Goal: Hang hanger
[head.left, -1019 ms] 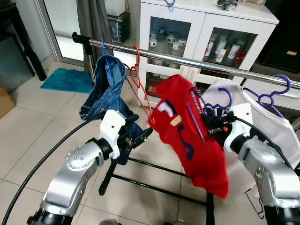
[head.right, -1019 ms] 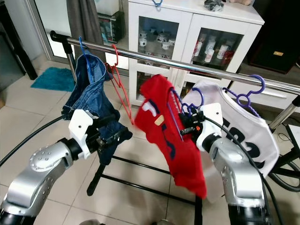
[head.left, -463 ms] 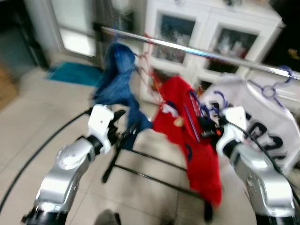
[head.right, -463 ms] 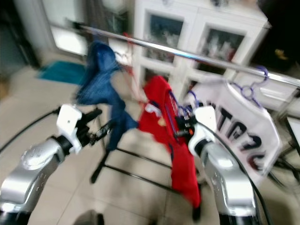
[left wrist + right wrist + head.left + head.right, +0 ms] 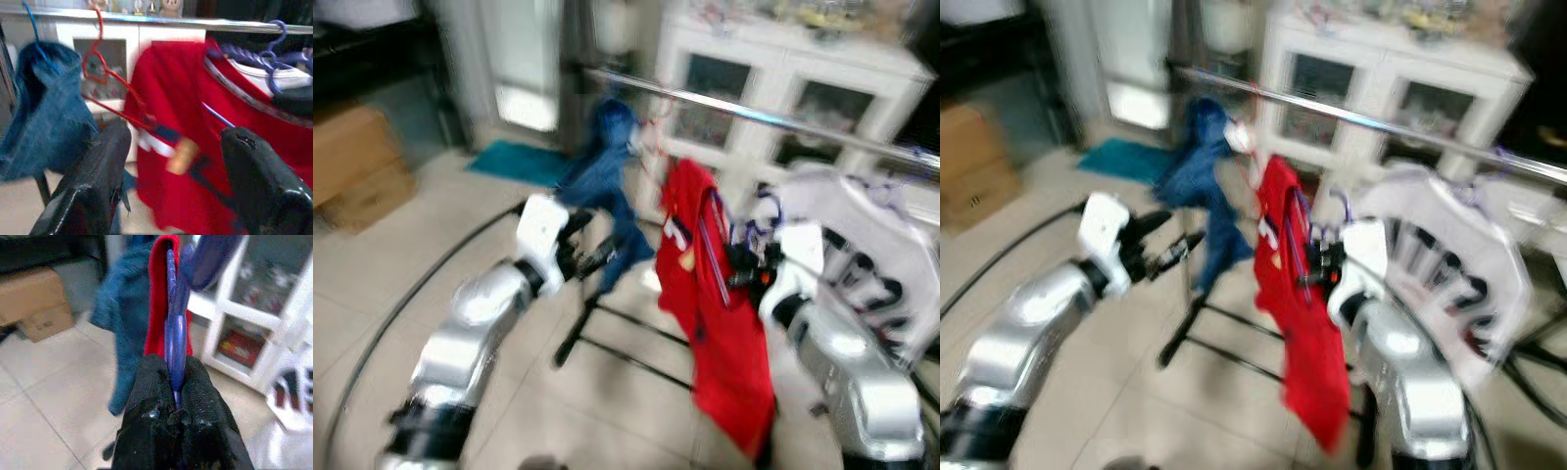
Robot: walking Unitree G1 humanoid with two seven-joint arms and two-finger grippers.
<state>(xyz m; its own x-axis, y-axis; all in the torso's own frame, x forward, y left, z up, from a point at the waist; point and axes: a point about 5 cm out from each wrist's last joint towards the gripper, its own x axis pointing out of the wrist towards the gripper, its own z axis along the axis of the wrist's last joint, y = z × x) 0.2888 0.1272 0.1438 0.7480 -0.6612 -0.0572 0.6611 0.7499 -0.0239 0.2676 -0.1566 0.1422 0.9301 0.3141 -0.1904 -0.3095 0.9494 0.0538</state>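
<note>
The eye views are blurred. My right gripper (image 5: 174,387) is shut on the lower part of a purple hanger (image 5: 175,328) that carries a red shirt (image 5: 710,323). It holds them below the silver rail (image 5: 744,113), between the blue jeans (image 5: 607,166) and a white shirt (image 5: 862,255) hanging on another purple hanger. My left gripper (image 5: 597,257) is open beside the jeans, holding nothing, its fingers (image 5: 93,186) spread wide. An empty red hanger (image 5: 105,73) hangs on the rail next to the jeans.
A white glass-door cabinet (image 5: 773,59) stands behind the rail. The rack's black base (image 5: 626,343) crosses the tiled floor under the clothes. A cardboard box (image 5: 357,176) and a teal mat (image 5: 514,162) lie at the left.
The whole picture has swung and blurred, so the camera has turned left, bringing the cardboard box into view. Both grippers keep their earlier states.
</note>
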